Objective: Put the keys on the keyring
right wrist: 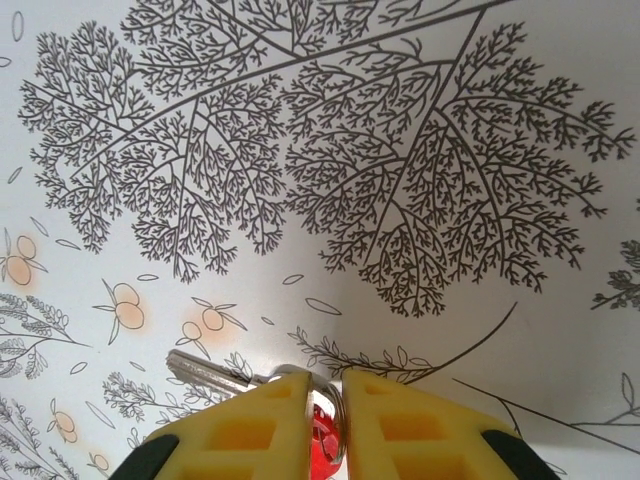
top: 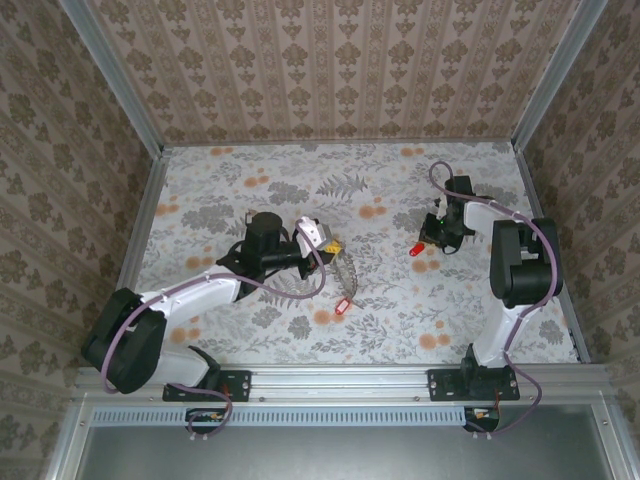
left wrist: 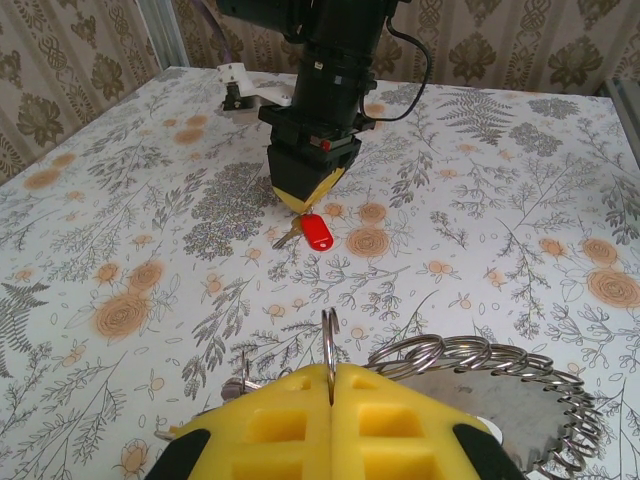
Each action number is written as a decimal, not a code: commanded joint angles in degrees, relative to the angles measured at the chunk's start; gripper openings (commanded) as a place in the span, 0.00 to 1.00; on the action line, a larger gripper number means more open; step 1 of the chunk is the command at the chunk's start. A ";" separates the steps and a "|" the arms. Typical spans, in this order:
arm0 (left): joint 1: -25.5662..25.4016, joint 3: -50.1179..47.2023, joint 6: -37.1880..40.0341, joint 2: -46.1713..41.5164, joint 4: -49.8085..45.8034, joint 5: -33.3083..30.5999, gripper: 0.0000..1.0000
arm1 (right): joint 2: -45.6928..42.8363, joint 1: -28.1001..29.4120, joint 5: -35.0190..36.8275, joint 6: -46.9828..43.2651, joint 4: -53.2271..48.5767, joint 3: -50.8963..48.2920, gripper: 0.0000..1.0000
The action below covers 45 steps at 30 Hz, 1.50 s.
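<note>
On your floral-print table (top: 300,180), ringed by damask-papered walls (top: 330,60), the left gripper (left wrist: 330,378) pinches the keyring (left wrist: 500,365) mid-table; the right gripper's (right wrist: 327,380) narrow jaws straddle a red-headed key (left wrist: 316,232) lying there.

Keyring (left wrist: 470,352) fringed with metal rings (left wrist: 572,418), rim pinched in left claw (left wrist: 330,374); red-headed key (left wrist: 316,232) lying between right claw (right wrist: 325,380) jaws.

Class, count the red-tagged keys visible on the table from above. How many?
2. One red key sits between the right tool's jaws; a second red tag lies by the keyring. Others may be hidden.
</note>
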 commanded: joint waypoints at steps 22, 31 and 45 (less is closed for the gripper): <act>-0.72 2.68 0.65 -0.85 0.35 0.17 0.00 | -1.27 -0.17 0.48 -0.55 -0.23 -0.77 0.15; -0.73 2.59 0.68 -0.85 0.43 0.35 0.00 | -0.75 -0.17 0.04 -0.53 -0.33 -0.84 0.12; -0.70 2.67 0.61 -0.85 0.60 0.26 0.00 | -0.53 -0.17 -0.09 -0.59 0.02 -0.75 0.12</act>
